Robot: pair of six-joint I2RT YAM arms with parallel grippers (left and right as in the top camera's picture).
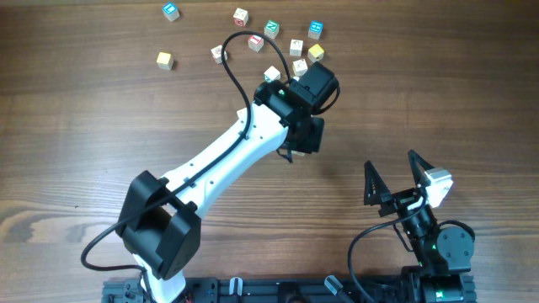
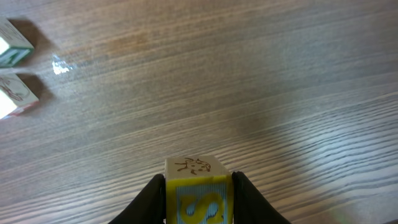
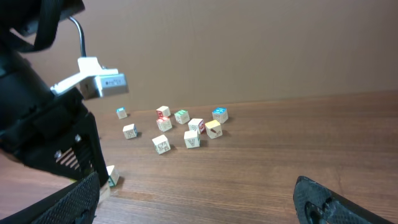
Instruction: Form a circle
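Observation:
My left gripper (image 1: 305, 135) hangs over the table's middle, shut on a small wooden cube (image 2: 198, 186). That cube has a yellow-bordered dark face with an S and a ladybug drawing on top, and a black finger (image 2: 152, 199) presses each side. It is held well above bare wood. Several more cubes (image 1: 271, 29) lie loosely scattered at the far edge, among them a pale yellow one (image 1: 316, 53). They form no tight circle in any view. My right gripper (image 1: 390, 162) stands open and empty at the near right, its fingertips (image 3: 336, 202) wide apart.
Two cubes (image 1: 271, 75) (image 1: 300, 66) lie right beside the left wrist, seen at the left edge of the left wrist view (image 2: 12, 46) (image 2: 15, 96). A blue cube (image 1: 171, 11) and a yellowish cube (image 1: 164, 60) lie apart at the far left. The left arm (image 1: 219, 164) crosses the table diagonally.

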